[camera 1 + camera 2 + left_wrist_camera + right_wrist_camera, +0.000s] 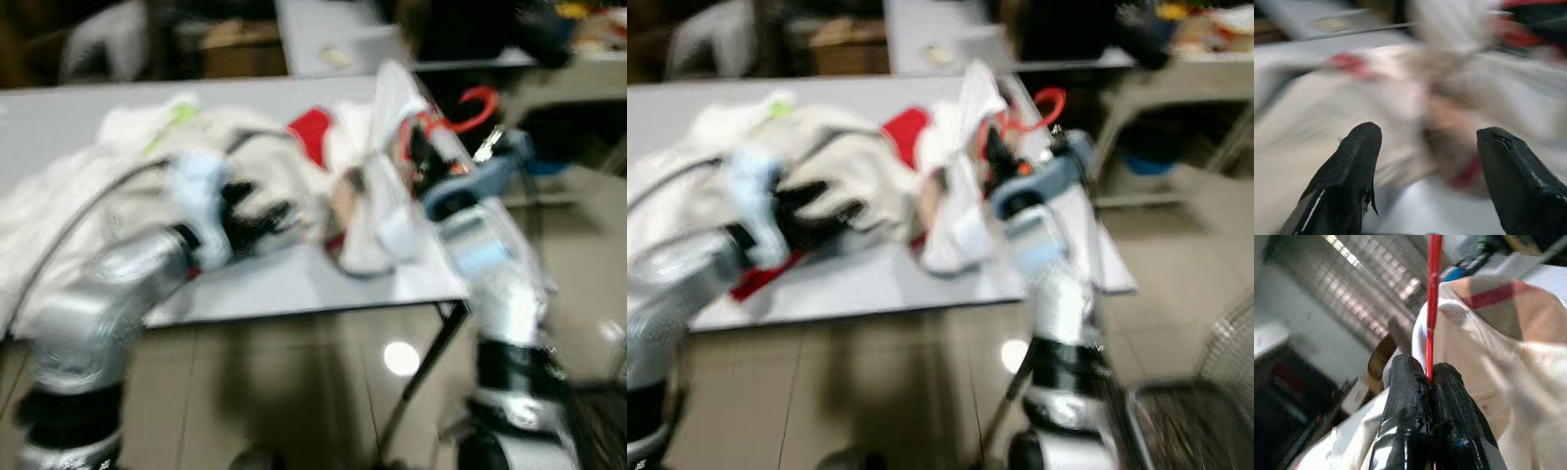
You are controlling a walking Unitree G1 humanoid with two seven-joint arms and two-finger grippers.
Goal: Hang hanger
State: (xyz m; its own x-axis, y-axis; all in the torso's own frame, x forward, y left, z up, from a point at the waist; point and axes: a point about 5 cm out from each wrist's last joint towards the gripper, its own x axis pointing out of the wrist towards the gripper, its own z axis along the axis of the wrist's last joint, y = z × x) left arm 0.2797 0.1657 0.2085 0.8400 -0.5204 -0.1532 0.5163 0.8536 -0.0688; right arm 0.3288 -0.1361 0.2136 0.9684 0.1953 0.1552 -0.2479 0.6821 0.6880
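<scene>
The head views are blurred. On the left, a pile of white clothes (147,176) lies across the grey tabletop (294,279), with a red cloth (312,132) showing among them near the middle. The left gripper (257,215) reaches in from the near left and hovers low over the near edge of the pile; in its wrist view its two black fingers (1354,171) stand wide apart with nothing between them, pale cloth and bare tabletop beyond.

At the pile's right end, a white garment (387,176) hangs upright, lifted above the tabletop, its lower end close to the surface. It hangs on a red hanger (1433,293), whose hook (475,110) curves out to the right of the garment's top. The right gripper (1431,377) comes up from the near right, over the right end of the tabletop, and its fingers are pinched tight on the hanger's thin red rod, the white cloth draped just beside them.

Beyond the tabletop stands a second grey table (333,39).
</scene>
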